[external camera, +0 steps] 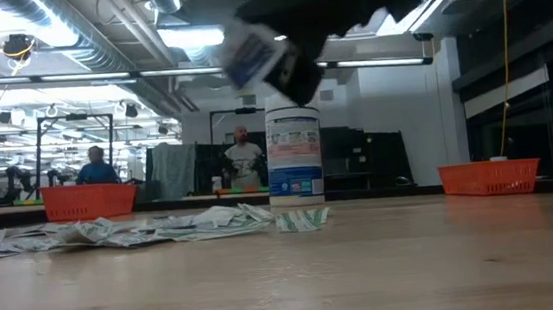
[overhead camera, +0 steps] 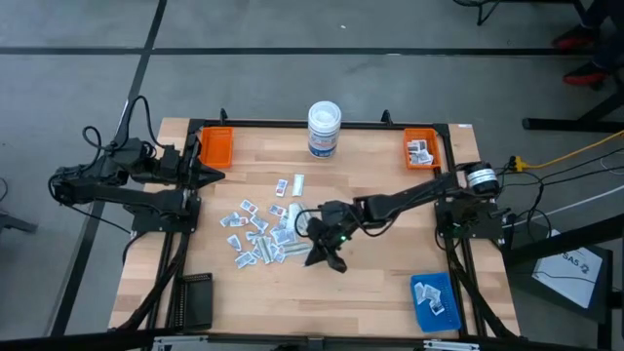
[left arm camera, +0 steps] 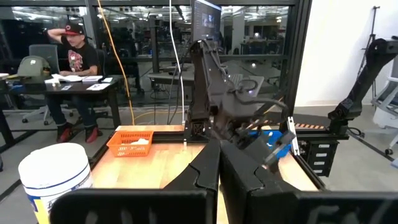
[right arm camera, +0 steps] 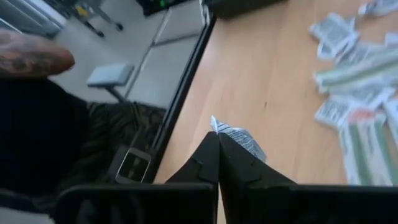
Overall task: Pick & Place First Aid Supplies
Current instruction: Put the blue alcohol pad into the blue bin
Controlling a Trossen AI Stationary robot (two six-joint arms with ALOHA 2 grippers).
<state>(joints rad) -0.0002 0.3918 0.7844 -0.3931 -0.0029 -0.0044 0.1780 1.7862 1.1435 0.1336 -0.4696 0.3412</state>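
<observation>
Dozens of small white paper packets with blue-grey print and pale greenish strips [overhead camera: 261, 234] lie scattered mid-worktop in the high view, on the light wooden worktop [overhead camera: 380, 283]. My right tool [overhead camera: 326, 255] hangs just beside the pile's near edge; my left tool [overhead camera: 210, 175] waits at the far left, next to an orange plastic tray [overhead camera: 216, 145]. A second orange tray [overhead camera: 422, 149] holding a few packets sits at the far right, and a blue tray [overhead camera: 435, 299] with packets at the near right. A white round tub with blue label [overhead camera: 324, 129] stands at the far edge.

Low view: the pile [external camera: 113, 231] stays flat on the worktop, while my right tool is raised above it, carrying one packet [external camera: 248, 59] clear of the surface.

Left wrist view: my left tool's fingers [left arm camera: 205, 180] are pressed together on nothing.

Right wrist view: my right tool [right arm camera: 219, 146] is pinched on one crinkled white packet [right arm camera: 239, 138], with the worktop below.

I judge the pick done and the carry in hand; next calls for swinging to a tray on my right and releasing over it.
</observation>
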